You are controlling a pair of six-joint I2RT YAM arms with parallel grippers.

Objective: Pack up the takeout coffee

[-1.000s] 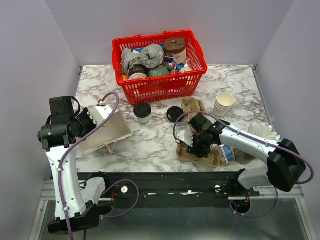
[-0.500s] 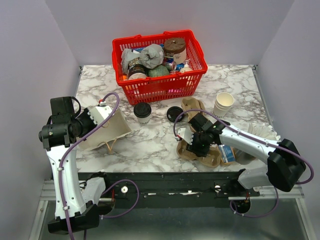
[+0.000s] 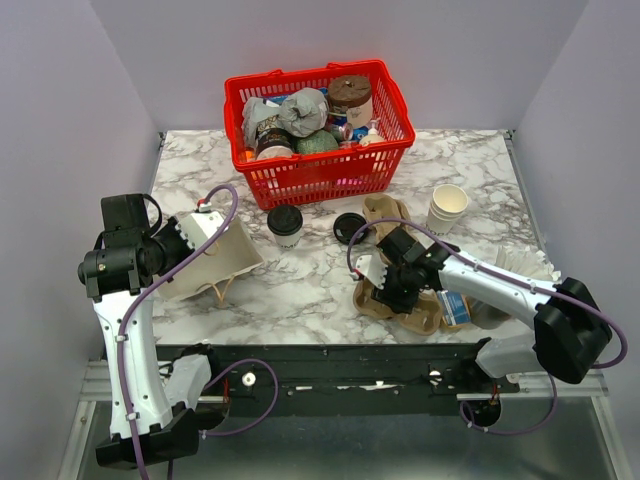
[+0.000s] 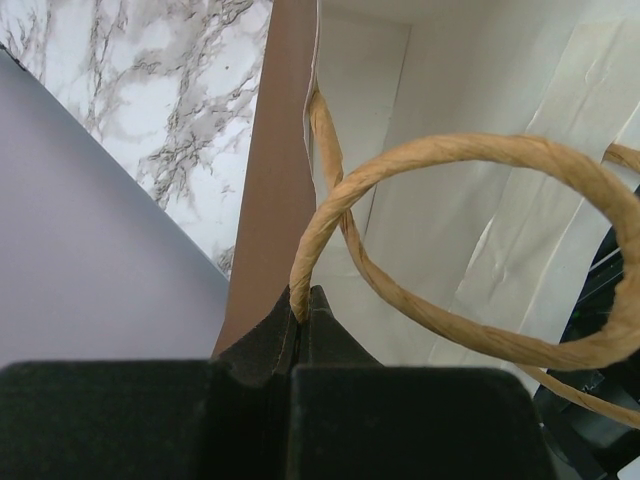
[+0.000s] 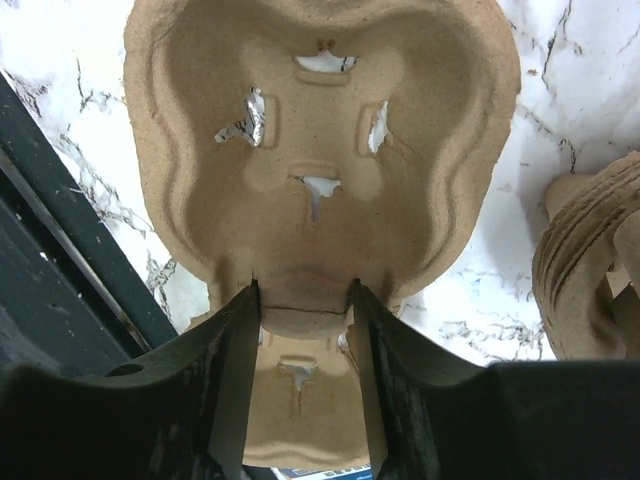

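Observation:
The takeout coffee [image 3: 285, 226], a white cup with a black dome lid, stands upright in front of the red basket. My left gripper [image 3: 186, 240] is shut on the twine handle [image 4: 330, 215] of a white paper bag [image 3: 216, 260] and holds the bag tilted on its side, left of the cup; in the left wrist view the gripper [image 4: 303, 300] pinches the twine. My right gripper [image 3: 388, 290] is at the front right, well apart from the cup. In the right wrist view it [image 5: 305, 300] clamps the middle ridge of a brown pulp cup carrier [image 5: 320, 150].
A red basket [image 3: 395, 150] full of cups and wrappers stands at the back. A loose black lid [image 3: 350, 227] lies right of the coffee. A stack of lidless cups [image 3: 447, 208] stands at the right. Another pulp carrier lies just behind my right gripper, farther from the table's front edge.
My right gripper and the pulp carrier in it have shifted slightly. The left arm, the bag and the coffee have not moved.

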